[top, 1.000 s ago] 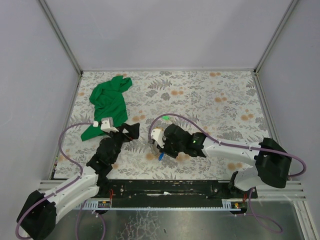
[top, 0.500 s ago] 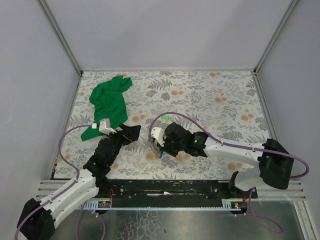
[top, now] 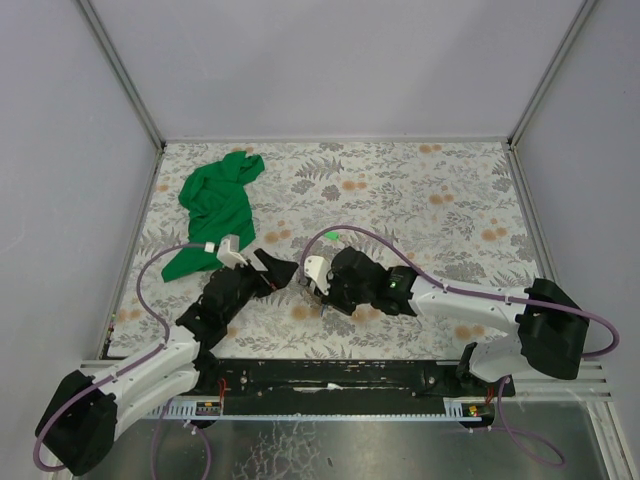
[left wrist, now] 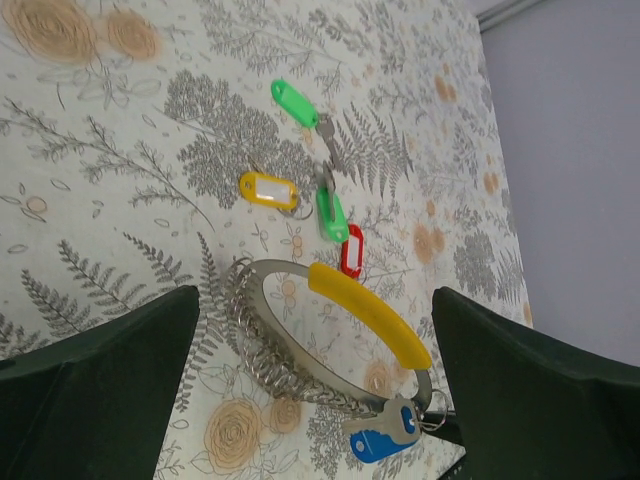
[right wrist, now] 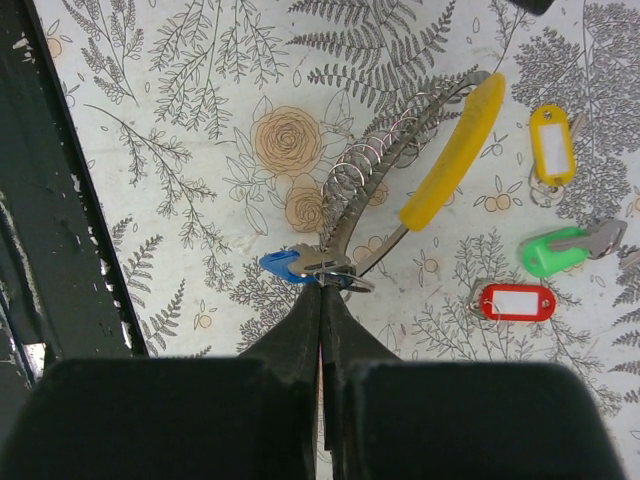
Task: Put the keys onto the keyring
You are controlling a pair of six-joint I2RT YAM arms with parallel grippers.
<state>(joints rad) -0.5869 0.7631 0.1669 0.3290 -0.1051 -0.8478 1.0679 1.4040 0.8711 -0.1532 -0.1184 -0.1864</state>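
Note:
The keyring (left wrist: 304,361) is a wide metal band with a yellow sleeve (left wrist: 370,315) and a row of small split rings, held up above the floral mat. A blue key (left wrist: 385,437) hangs at its open end. My right gripper (right wrist: 322,290) is shut on that end of the keyring. My left gripper (left wrist: 315,300) is open, its fingers pointing towards the keyring, still short of it. Loose keys lie beyond: a green tag (left wrist: 293,102), a yellow tag (left wrist: 268,189), another green tag (left wrist: 331,215) and a red tag (left wrist: 352,251).
A crumpled green cloth (top: 218,205) lies at the mat's far left. The two grippers, left (top: 285,272) and right (top: 318,290), nearly meet in the near middle. A black rail (right wrist: 50,200) runs along the near edge, and grey walls close in the other sides.
My left gripper has swung right, towards the keyring and the right gripper, staying open. The right gripper has held its place, still shut.

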